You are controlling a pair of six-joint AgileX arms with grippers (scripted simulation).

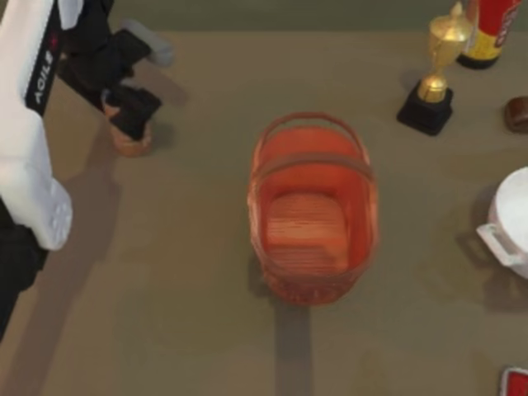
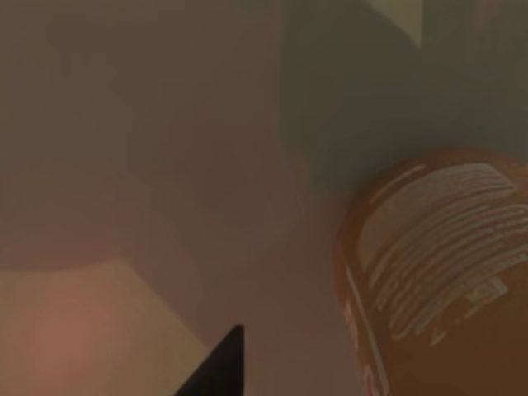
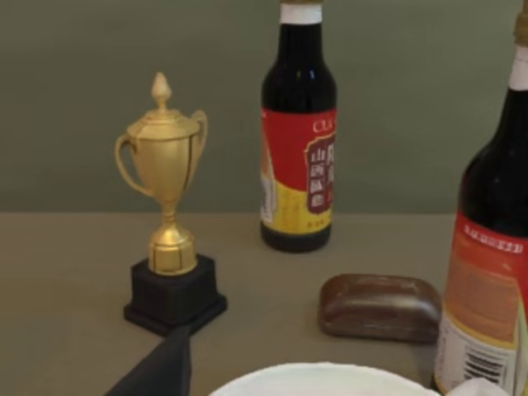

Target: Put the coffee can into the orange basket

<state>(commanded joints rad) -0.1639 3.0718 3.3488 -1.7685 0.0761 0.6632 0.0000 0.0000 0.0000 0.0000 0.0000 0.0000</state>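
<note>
- The left arm reaches in from the table's left edge, and the left gripper (image 1: 129,111) is down over the coffee can (image 1: 132,142) at the far left of the table.
- Only the lower rim of the coffee can shows from above, under the black fingers; whether the fingers are pinching the can or merely spread around it cannot be told from any view.
- In the left wrist view the can's tan-orange side with white print fills one corner, very close to the camera, with one dark fingertip (image 2: 219,371) apart from it.
- The can stands on the tabletop, well apart from the orange basket (image 1: 312,285), which is to its right at the table's middle.
- The basket stands upright with its arched handle across the top, and nothing lies inside it.
- Farther right, near the back edge, a gold trophy (image 1: 435,78) on a black base stands beside a red-and-yellow bottle (image 1: 491,31).
- A brown block (image 1: 517,114) lies at the right edge, and a white pot (image 1: 513,221) is just nearer than it.
- The right gripper is not seen from above; in its wrist view only a dark finger (image 3: 161,370) shows, so its state cannot be told.
</note>
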